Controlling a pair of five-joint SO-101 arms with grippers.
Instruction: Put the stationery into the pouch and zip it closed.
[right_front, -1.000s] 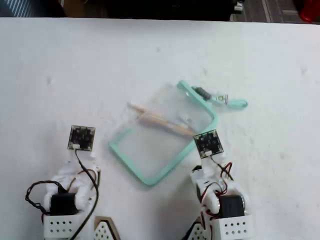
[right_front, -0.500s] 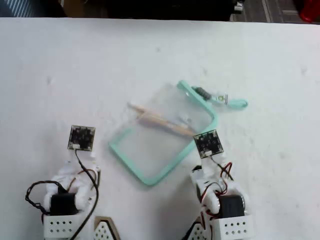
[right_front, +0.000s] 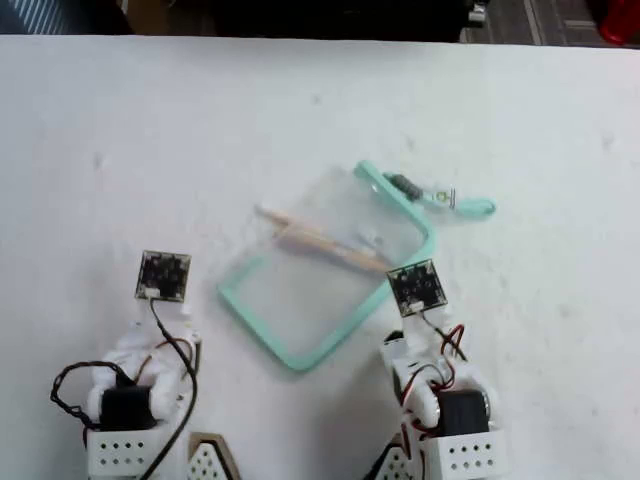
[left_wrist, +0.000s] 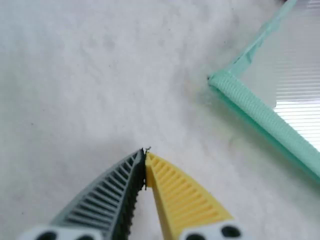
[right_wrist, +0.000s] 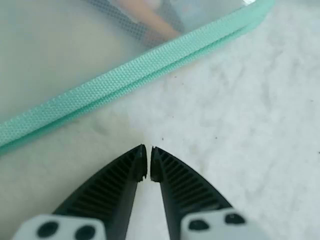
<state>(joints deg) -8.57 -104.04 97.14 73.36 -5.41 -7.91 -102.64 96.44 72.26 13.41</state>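
While its black fingers are pressed together on nothing, the right gripper (right_wrist: 148, 152) sits just beside the clear, mint-trimmed zip pouch (right_front: 252, 325) at the table's middle. The left gripper (left_wrist: 145, 154), its grey and yellow fingers likewise closed and empty, is near the pouch's corner. A pale wooden pencil (right_front: 320, 240) lies inside, one end seemingly poking out. Zipping now could jam on that end.

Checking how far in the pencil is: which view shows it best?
The high view: the pencil lies whole across the pouch. Right wrist view catches one blurred end; left wrist view gives the pouch's corner.
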